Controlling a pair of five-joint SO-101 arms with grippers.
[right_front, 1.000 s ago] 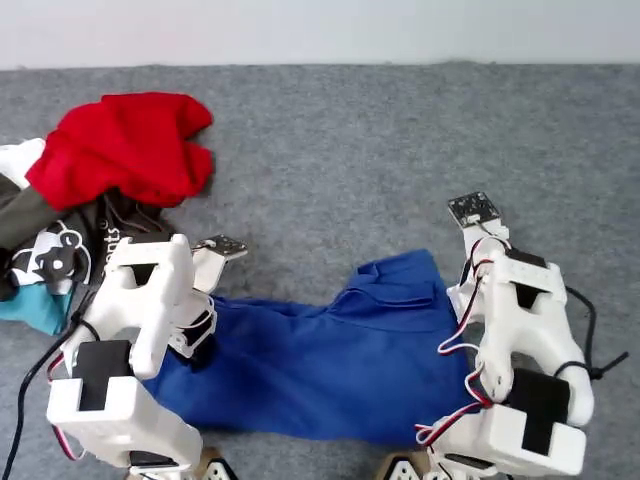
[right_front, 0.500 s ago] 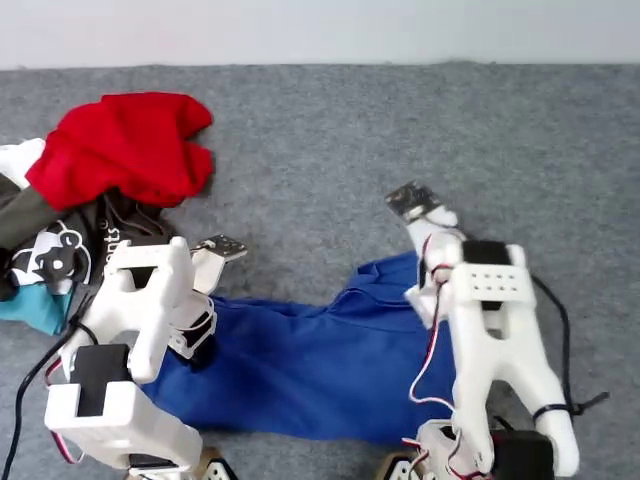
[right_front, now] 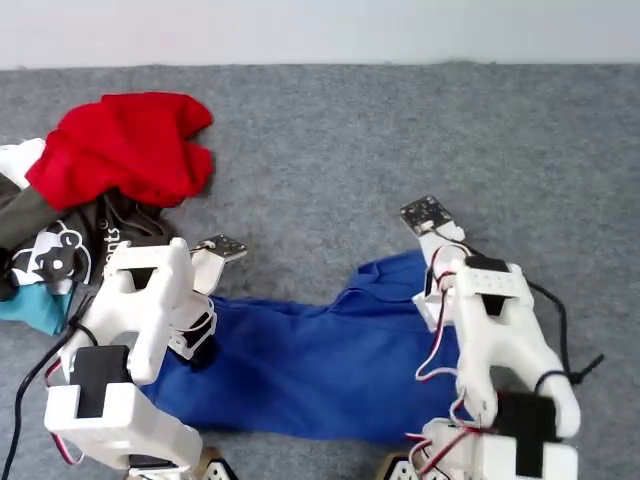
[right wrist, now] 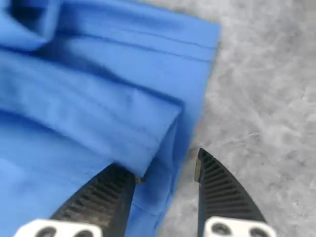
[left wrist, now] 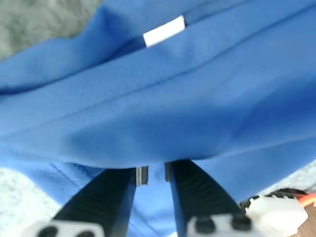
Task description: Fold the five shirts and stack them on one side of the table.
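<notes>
Grey, carpet-like covering spans the whole table, with a pale wall behind its far edge.

We find the blue shirt at the near edge of the table, between the two arms. It is spread out lengthwise, creased and unfolded, with its right end bunched up into a raised fold.

We note the left arm over the left end of the blue shirt, and the right arm over its right end.

We record the red shirt crumpled at the far left of the table, well apart from the blue one. It lies on top of a heap of other garments. Beneath and beside it are a black shirt with a white print, a white shirt at the table's left edge, and a teal shirt at the near side of the heap. None of these is folded.

The left gripper has its fingers drawn close together, and in the left wrist view a fold of blue cloth sits pinched between them and drapes over their tips.

The right gripper stands with its fingers apart and holds nothing. One finger is over the hem of the blue shirt, the other over bare grey table, and the shirt's edge runs between them.

A small white label shows on the blue cloth beyond the left gripper.
</notes>
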